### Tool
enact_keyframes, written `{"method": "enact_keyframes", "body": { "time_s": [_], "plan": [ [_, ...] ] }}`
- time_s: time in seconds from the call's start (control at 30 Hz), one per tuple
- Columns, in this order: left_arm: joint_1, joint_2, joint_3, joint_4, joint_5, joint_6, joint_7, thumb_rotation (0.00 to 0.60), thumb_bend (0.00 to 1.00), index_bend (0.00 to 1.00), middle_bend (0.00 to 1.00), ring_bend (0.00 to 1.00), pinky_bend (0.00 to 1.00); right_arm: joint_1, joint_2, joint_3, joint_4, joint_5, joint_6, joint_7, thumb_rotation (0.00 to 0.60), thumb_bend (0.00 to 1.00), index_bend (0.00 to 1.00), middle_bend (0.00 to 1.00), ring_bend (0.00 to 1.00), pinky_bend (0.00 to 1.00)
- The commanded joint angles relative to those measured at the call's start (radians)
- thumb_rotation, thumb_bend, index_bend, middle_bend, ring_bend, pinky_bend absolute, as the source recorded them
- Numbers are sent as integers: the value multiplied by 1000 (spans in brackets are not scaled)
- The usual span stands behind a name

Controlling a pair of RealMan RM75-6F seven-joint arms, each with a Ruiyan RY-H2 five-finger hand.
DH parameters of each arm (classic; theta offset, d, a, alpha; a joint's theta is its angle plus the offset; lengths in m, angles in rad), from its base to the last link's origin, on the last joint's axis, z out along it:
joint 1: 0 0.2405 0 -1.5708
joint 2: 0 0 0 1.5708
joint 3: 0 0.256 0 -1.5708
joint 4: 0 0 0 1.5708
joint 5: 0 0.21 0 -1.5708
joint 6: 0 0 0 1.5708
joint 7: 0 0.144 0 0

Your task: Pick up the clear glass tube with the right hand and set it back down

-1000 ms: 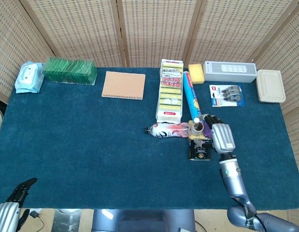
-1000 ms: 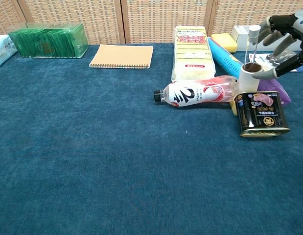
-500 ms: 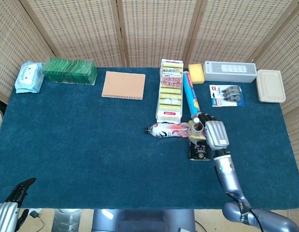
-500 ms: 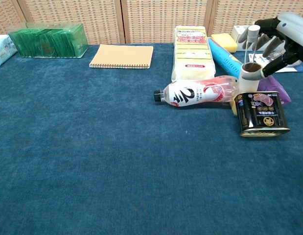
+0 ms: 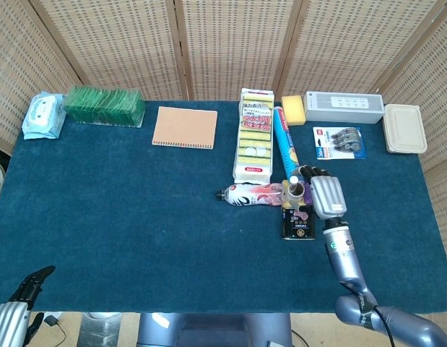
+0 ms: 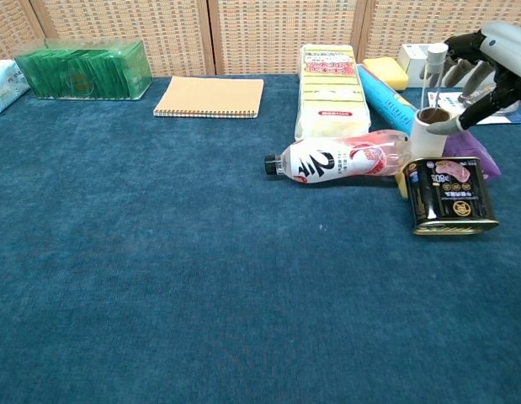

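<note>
While the right hand (image 6: 487,71) hovers at the far right of the blue felt tabletop (image 6: 159,252), its dark fingers (image 6: 462,46) are spread and curved around the white holder, gripping nothing. The clear glass tube with a white cap (image 6: 432,80) stands upright in a short white cylindrical holder (image 6: 428,135), right at the tips of the fingers. Below the hand lies a black rectangular tin can (image 6: 449,195), and further left a white and pink plastic bottle (image 6: 340,157) lies on its side. The left hand (image 5: 28,285) is open at the near left table edge, holding nothing.
</note>
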Motion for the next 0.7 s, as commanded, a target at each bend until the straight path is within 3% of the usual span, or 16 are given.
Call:
{"method": "enact_keyframes", "body": {
  "time_s": [0.03, 0.7],
  "plan": [
    [0, 0, 0, -1, 1, -1, 1, 600, 201, 114, 171, 155, 336, 3, 3, -3, 7, 0, 0, -2, 600, 193, 351, 378, 363, 374],
    [0, -2, -2, 4, -9, -6, 0, 600, 200, 114, 172, 155, 336, 6, 10, -15, -28, 4, 31, -36, 600, 206, 421, 454, 454, 420]
  ]
}}
